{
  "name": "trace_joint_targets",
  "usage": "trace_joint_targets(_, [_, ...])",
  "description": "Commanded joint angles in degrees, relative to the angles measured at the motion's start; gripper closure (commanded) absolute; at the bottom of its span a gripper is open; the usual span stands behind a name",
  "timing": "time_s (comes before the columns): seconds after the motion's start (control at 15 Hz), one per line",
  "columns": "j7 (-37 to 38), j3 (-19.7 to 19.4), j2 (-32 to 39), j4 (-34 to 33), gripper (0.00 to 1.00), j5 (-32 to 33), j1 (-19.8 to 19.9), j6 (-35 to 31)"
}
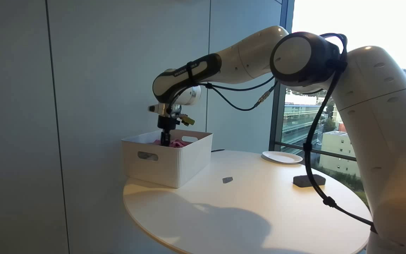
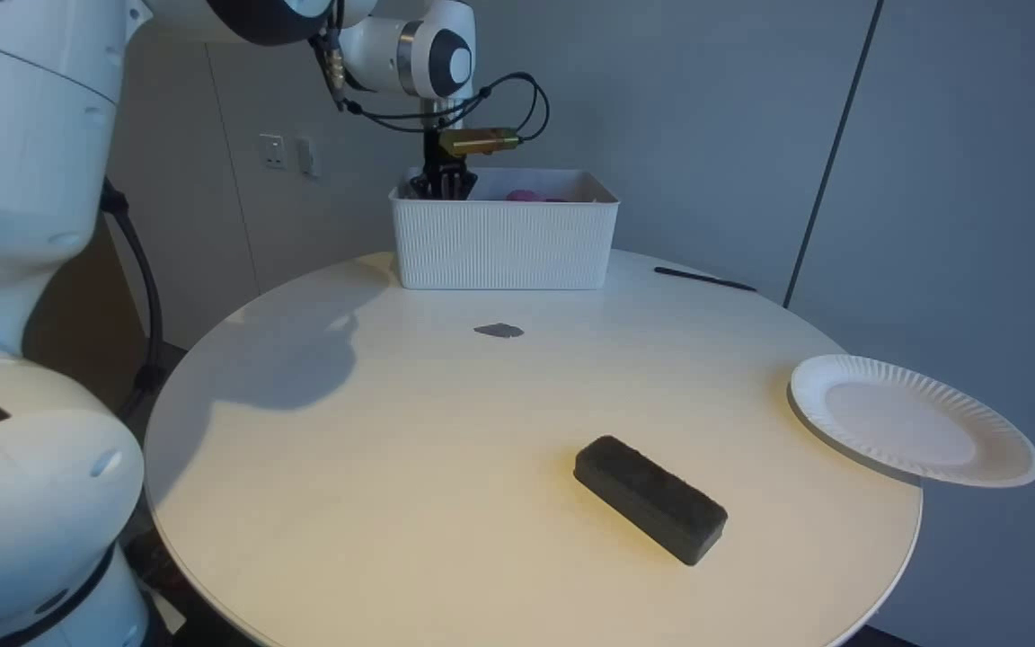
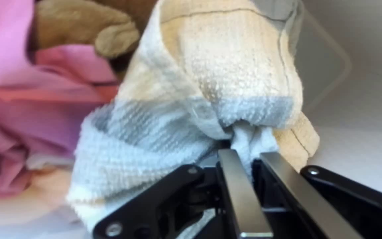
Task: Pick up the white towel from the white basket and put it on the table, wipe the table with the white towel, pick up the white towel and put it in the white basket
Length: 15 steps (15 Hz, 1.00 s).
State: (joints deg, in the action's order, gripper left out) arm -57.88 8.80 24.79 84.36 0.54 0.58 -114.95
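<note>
Towel (image 3: 244, 63) shows plainly only in the wrist view: the gripper (image 3: 249, 154) pinches a bit of it inside the basket (image 2: 504, 244), at the edge of the table (image 2: 410, 494). In both exterior views I spot pink cloth (image 1: 178, 143).

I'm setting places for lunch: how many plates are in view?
1: the white plate, seen in both exterior views, partly over the edge of the table. More could lie hidden in the white basket.

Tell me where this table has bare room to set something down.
The widest bare patch lies between the gray scrap, black block and robot; a smaller one separates block and paper plate. The white basket is crowded with claw, white towel and pink cloth.
</note>
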Motion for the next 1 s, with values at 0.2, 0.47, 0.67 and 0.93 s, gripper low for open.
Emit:
trace_joint_targets(0.2, [3.6,-1.0,-12.3,4.8,0.87,0.1,-1.0,-13.3])
trace_joint_targets(0.47, [6.2,-3.3,-18.0,6.8,0.87,2.9,-0.5,-20.9])
trace_joint_targets(0.67, [9.6,-5.7,-22.9,7.6,0.88,3.5,0.3,-23.9])
trace_joint_targets(0.93, [17.2,-9.2,-31.7,10.1,0.88,6.3,1.6,-24.0])
